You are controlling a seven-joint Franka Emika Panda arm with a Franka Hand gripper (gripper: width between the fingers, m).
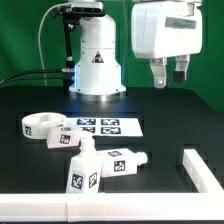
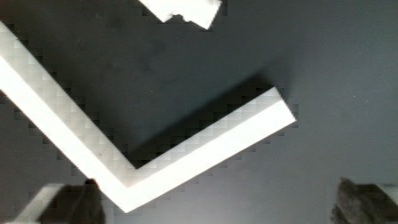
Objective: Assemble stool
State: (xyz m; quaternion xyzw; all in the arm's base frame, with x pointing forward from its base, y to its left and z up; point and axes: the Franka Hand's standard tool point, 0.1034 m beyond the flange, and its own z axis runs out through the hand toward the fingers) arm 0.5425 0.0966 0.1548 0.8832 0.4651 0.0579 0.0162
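The stool parts lie loose on the black table. The round seat [image 1: 42, 127] lies flat at the exterior view's left. One tagged leg [image 1: 82, 170] stands upright and a second leg [image 1: 126, 160] lies beside it in front of the marker board, with another white piece [image 1: 66, 141] just behind them. My gripper [image 1: 168, 72] hangs high above the table at the exterior view's right, open and empty, far from the parts. In the wrist view its fingertips [image 2: 61, 205] stand wide apart with nothing between them [image 2: 217, 205], and only the white corner rail and a tip of a white part [image 2: 185, 10] show.
The marker board [image 1: 100, 126] lies flat in front of the robot base [image 1: 97, 60]. A long white corner rail [image 1: 204, 170] runs along the exterior view's right and the front edge. Its corner shows below me in the wrist view [image 2: 125, 150].
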